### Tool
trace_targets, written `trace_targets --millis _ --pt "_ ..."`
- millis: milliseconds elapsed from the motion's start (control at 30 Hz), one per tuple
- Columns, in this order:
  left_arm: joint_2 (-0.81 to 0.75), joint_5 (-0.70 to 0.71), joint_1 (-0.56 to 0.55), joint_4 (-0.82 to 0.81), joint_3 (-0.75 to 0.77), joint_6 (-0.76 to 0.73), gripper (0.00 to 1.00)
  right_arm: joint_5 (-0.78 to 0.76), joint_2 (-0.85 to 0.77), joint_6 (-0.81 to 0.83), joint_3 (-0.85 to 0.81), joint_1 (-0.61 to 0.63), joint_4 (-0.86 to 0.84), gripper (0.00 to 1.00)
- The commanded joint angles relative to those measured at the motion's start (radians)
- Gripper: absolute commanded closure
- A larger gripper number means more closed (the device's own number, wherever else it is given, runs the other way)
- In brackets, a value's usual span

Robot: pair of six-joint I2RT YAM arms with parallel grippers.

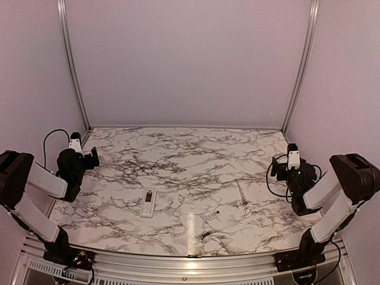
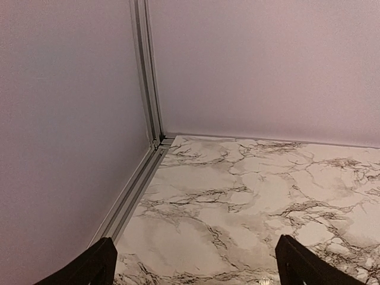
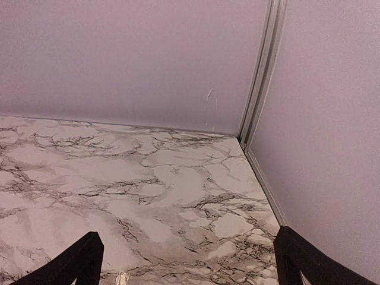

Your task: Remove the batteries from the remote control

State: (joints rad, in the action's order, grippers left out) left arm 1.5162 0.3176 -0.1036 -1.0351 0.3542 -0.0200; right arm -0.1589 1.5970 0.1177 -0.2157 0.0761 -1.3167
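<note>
Remote control: slim white bar lying flat on the marble table, left of centre and towards the front edge.
Long axis: runs almost 6 to 12 o'clock in the top view, with the far end tipped slightly towards 1 o'clock.
Far end: carries the dark and red recess; its contents are too small to make out.
Batteries: one tiny pale cylinder with a dark end on the marble at 3 o'clock from the remote, well apart from it; the second battery lies at 4 o'clock, near the front edge.
Pale strip: a reflection of light on the marble at 4 o'clock, just left of the second battery, lying 6 to 12.
Grey rod: at 3 o'clock, beyond the batteries.
Left gripper: at 10 o'clock by the left wall, fingers spread wide, holding nothing.
Right gripper: at 2 to 3 o'clock by the right wall, fingers spread wide, holding nothing.
</note>
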Motion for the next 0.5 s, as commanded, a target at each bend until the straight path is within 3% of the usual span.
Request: trace_targets --millis 0,167,467 --pt "-0.015 -0.001 0.005 -0.029 -0.011 -0.008 0.01 0.035 0.002 0.007 -0.003 -0.013 -0.083 0.02" --pt "-0.009 0.095 0.005 -0.001 0.009 0.013 0.01 -0.025 0.001 -0.016 -0.014 -0.014 -0.062 0.02" --pt "-0.007 0.095 0.005 0.011 0.016 0.041 0.01 -0.019 0.003 -0.013 -0.015 -0.014 -0.063 0.02"
